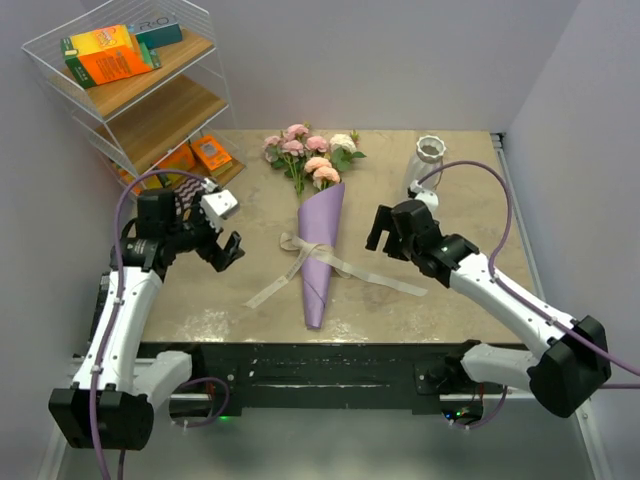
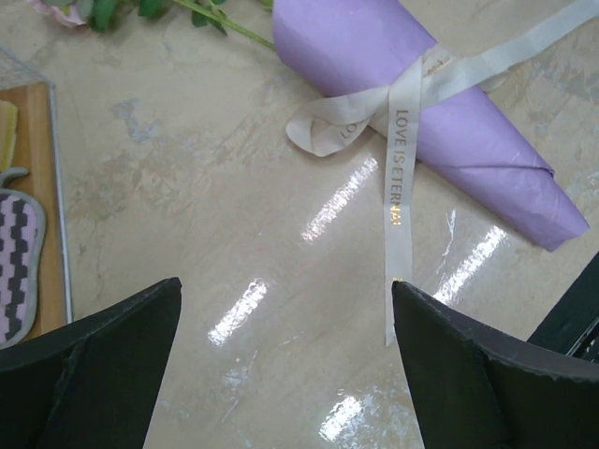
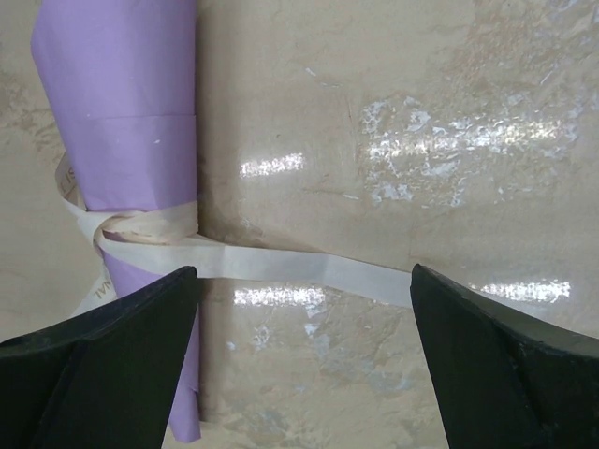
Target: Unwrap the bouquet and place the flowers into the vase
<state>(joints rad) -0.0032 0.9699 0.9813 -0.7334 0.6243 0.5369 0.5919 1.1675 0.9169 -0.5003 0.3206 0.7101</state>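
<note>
While tied, the bouquet point(image 1: 320, 235) lies lengthwise, blooms pointing away.

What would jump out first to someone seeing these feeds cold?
The lilac bouquet lies mid-table, its pink and cream flowers pointing to the far edge and its beige ribbon still tied. The left arm and right arm flank it, jaws open and empty. The white vase stands at the far right.

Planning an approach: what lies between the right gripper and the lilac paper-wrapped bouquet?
Only the bouquet's beige ribbon tail across bare tabletop, shown in the right wrist view.
</note>
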